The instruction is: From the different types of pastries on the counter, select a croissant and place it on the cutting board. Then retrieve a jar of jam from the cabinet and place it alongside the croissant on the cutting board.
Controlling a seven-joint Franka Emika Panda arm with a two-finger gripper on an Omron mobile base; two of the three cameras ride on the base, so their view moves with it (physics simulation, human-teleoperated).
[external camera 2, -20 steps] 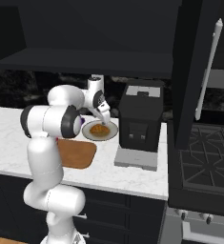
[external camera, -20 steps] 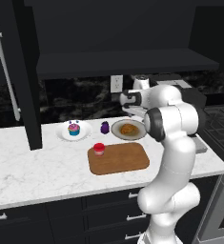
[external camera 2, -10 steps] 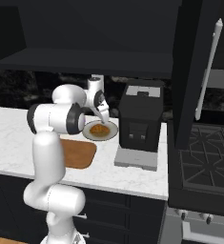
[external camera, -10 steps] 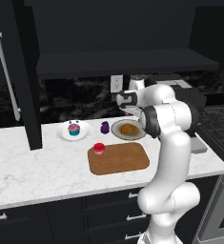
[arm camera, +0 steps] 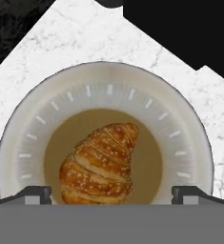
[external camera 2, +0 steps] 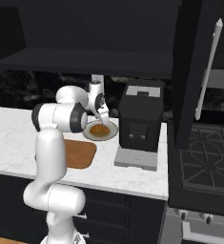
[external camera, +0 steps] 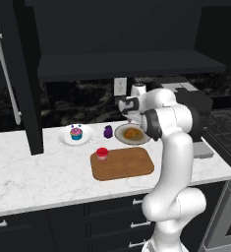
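Note:
The golden-brown croissant (arm camera: pixel 101 164) lies on a round pale plate (arm camera: pixel 108 71) on the white marble counter (external camera: pixel 38 177). My gripper (arm camera: pixel 111 194) hangs open just above it, fingertips (arm camera: pixel 35 193) apart on either side of the pastry. From the base, the gripper (external camera: pixel 131 118) is over the croissant (external camera: pixel 132 133), also croissant (external camera 2: pixel 99 129). The wooden cutting board (external camera: pixel 124 165) lies in front of the plate. A small red jar of jam (external camera: pixel 102 154) stands at the board's far left corner. A blue-and-pink cupcake (external camera: pixel 76 133) sits on its own plate to the left.
A dark purple small object (external camera: pixel 107 131) stands between the two plates. A black coffee machine (external camera 2: pixel 139 124) rises right of the croissant plate. The dark cabinet door with a silver handle (external camera: pixel 6 74) hangs at the left, and a stove (external camera 2: pixel 204 157) is at the right.
The hand has come down and slightly left, closer over the croissant plate. Nothing on the counter has moved.

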